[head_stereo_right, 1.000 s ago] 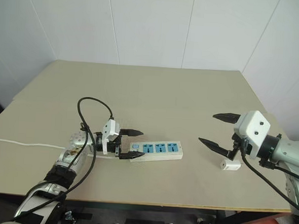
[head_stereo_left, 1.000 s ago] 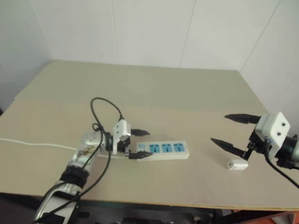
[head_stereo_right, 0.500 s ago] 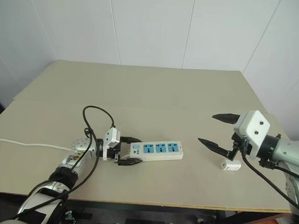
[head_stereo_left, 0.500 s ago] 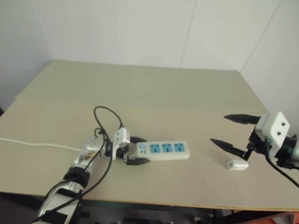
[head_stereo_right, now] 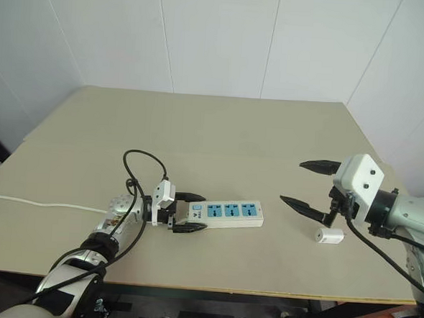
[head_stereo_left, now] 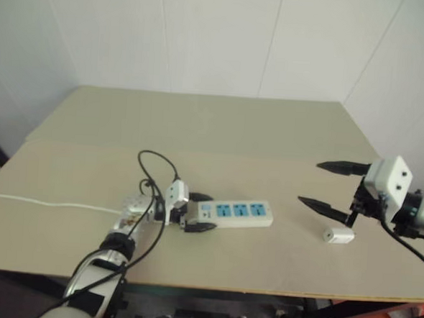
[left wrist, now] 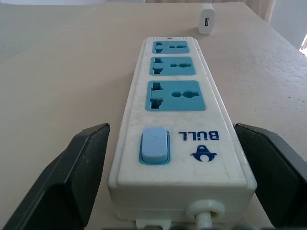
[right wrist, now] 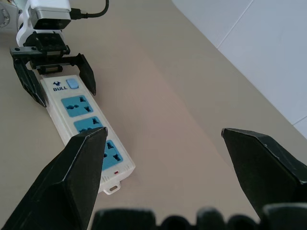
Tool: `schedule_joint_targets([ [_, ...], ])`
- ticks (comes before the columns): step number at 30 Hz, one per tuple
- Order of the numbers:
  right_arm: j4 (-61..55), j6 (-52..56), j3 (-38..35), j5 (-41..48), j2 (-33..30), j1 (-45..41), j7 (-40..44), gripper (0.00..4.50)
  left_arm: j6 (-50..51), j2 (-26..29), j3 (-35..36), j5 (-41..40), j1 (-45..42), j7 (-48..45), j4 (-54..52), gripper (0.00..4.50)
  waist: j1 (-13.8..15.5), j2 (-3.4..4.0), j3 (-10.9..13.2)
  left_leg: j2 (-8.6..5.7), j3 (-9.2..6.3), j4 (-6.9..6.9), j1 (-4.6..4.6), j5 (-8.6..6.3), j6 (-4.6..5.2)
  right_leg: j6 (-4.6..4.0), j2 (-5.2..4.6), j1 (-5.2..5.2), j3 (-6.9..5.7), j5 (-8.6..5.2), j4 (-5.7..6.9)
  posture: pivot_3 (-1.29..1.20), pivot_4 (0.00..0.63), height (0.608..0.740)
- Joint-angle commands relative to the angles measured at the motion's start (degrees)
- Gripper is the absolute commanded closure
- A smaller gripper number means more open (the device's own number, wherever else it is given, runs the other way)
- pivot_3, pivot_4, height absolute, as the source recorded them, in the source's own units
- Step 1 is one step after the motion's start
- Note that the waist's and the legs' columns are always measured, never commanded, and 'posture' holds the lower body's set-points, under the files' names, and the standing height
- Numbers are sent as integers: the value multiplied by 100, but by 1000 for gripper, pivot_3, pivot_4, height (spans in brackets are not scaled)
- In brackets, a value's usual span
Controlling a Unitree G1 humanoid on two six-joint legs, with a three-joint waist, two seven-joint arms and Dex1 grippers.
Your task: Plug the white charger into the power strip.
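Note:
The power strip (head_stereo_left: 241,211), a white bar with three blue socket faces, lies flat on the table near its front edge. My left gripper (head_stereo_left: 203,212) is open and low over the table. One finger stands on each side of the strip's switch end (left wrist: 154,144), with gaps showing on both sides. The white charger (head_stereo_left: 338,236) lies on its side to the right of the strip, also seen beyond the strip's far end (left wrist: 206,12). My right gripper (head_stereo_left: 311,183) hovers open above the table, near the charger, with nothing in it.
The strip's thin white cord (head_stereo_left: 43,204) runs off the table's left side. A black cable (head_stereo_left: 154,166) loops above my left wrist. The tan table (head_stereo_left: 214,123) reaches back to white walls, and its front edge (head_stereo_left: 262,288) is close in front of the strip.
My left gripper has sunk toward the table and now straddles the strip's switch end, where before one finger hung above it. The right gripper and charger have not moved.

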Motion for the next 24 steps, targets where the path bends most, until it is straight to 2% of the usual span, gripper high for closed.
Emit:
schedule_joint_targets([
  [1,-95,-36,-156,92,-62,-92,-20,0,6,-31,-121,167,-51,-26,97,20,1,0,0,0,0,0,0,0,0,0,0,0,0,0,0,0,150,740],
  [3,-85,-52,-145,91,-51,-106,-19,0,45,-22,-131,204,-57,-34,131,20,0,0,0,0,0,0,1,0,0,0,0,1,0,0,1,0,150,740],
  [6,-91,-67,-161,82,-33,-114,-54,0,11,-26,-145,233,-61,-71,197,591,-1,1,-1,0,0,0,6,0,0,0,0,5,0,0,1,0,150,740],
  [8,-79,-87,-156,75,-28,-134,-56,0,-38,-33,-141,244,-79,-71,248,1198,-3,1,-1,0,-1,-1,15,0,0,1,0,16,0,-1,-3,0,150,740],
  [18,1,42,-205,186,7,-113,-56,0,-103,-36,-121,260,-140,-8,183,1217,-3,1,-1,2,-10,-8,50,-5,8,5,0,65,-11,0,-37,0,150,740],
  [24,648,-16,-223,24,-635,4,735,0,-17,62,-127,135,-47,-270,-271,1217,-12,0,0,3,-11,-7,43,-6,10,6,0,62,-13,1,-43,0,150,740],
])
